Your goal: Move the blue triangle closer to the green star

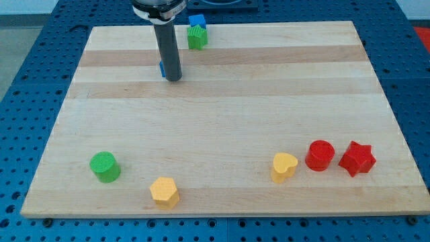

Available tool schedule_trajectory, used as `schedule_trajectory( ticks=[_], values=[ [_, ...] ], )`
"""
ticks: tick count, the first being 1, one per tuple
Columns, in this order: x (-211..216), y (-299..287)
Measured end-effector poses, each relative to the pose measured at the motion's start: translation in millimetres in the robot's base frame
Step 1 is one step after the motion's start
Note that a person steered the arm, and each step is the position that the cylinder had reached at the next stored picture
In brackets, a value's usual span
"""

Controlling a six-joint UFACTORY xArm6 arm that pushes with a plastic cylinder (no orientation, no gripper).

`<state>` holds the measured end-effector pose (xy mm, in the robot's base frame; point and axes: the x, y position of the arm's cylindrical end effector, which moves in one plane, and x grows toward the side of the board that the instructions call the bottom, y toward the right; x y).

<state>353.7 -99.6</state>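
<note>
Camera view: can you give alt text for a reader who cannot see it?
My tip rests on a wooden board near the view's top, against a mostly hidden blue block; up-right sit a green star and blue cube. Green, yellow and red blocks line the view's bottom.

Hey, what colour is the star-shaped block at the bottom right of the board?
Red. The star shows plainly in the camera view, right of the red cylinder.

Pale wooden board [222, 101] on a blue perforated table [27, 67], evenly lit.
</note>
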Motion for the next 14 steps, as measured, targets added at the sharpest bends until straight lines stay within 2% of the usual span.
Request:
schedule_trajectory(
  ticks=[1,2,3,6,8,10,13,14],
  values=[
    [31,-25],
    [36,-73],
    [0,-78],
    [-22,-32],
    [-51,-12],
    [-18,-47],
    [-43,2],
    [-41,2]
  ],
)
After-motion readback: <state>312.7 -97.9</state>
